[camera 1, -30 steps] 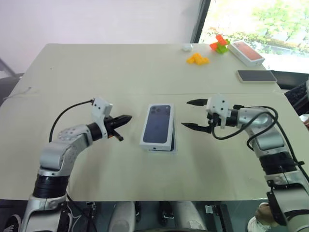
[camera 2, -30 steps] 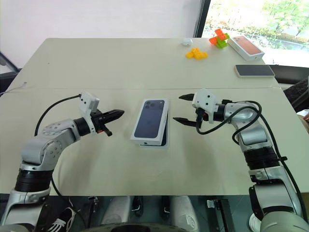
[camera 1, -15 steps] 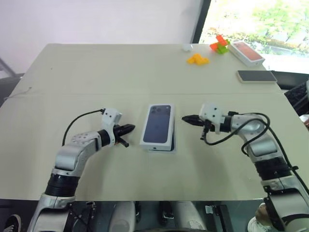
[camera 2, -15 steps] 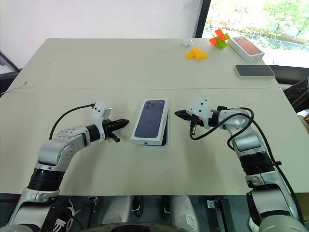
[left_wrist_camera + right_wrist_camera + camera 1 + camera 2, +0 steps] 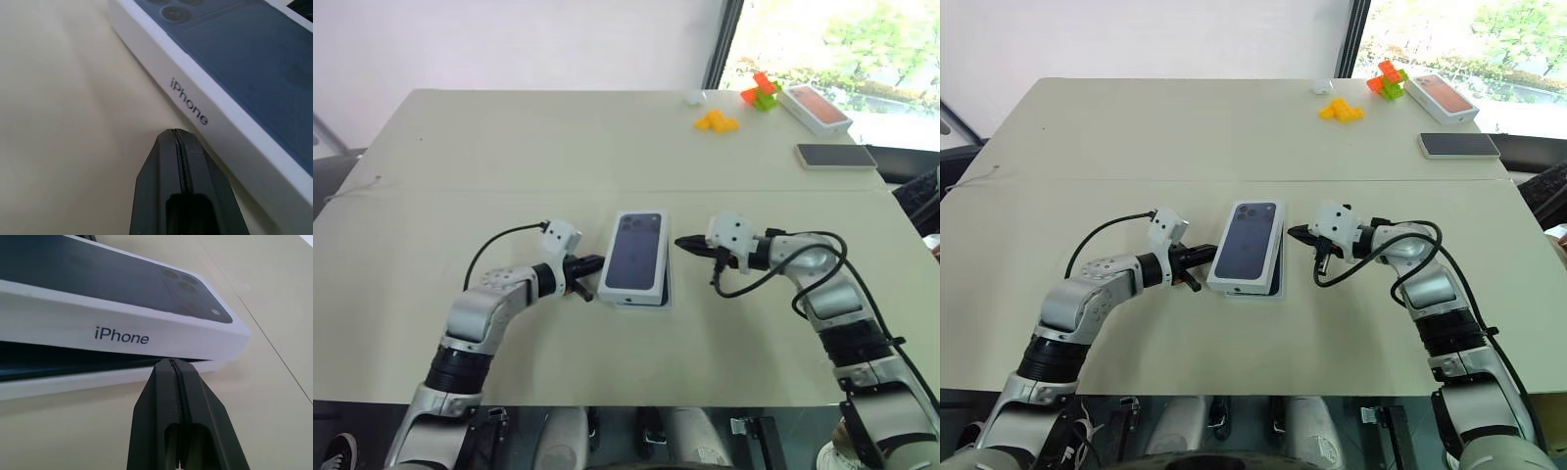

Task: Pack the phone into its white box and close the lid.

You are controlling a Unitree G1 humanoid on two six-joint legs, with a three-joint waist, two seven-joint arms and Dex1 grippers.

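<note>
The lid (image 5: 634,257), white with a dark blue phone picture on top, lies in the middle of the table, slightly askew over the white box (image 5: 73,382). A dark strip shows in the gap between lid and box; I cannot tell whether it is the phone. My left gripper (image 5: 595,261) is shut on nothing, its tip close to the lid's left long side (image 5: 195,110). At the lid's right side, near the camera end, my right gripper (image 5: 683,242) is also shut with nothing in it. In the right wrist view its tip (image 5: 171,361) sits level with the gap.
At the far right of the table are an orange-topped white box (image 5: 815,106), a dark grey slab (image 5: 834,155), yellow pieces (image 5: 715,120), an orange and green toy (image 5: 759,93) and a small white object (image 5: 692,97). A seam crosses the table behind the lid.
The right gripper went from open to shut and moved left to the lid's edge. The left gripper, shut throughout, moved right up to the lid's left side.
</note>
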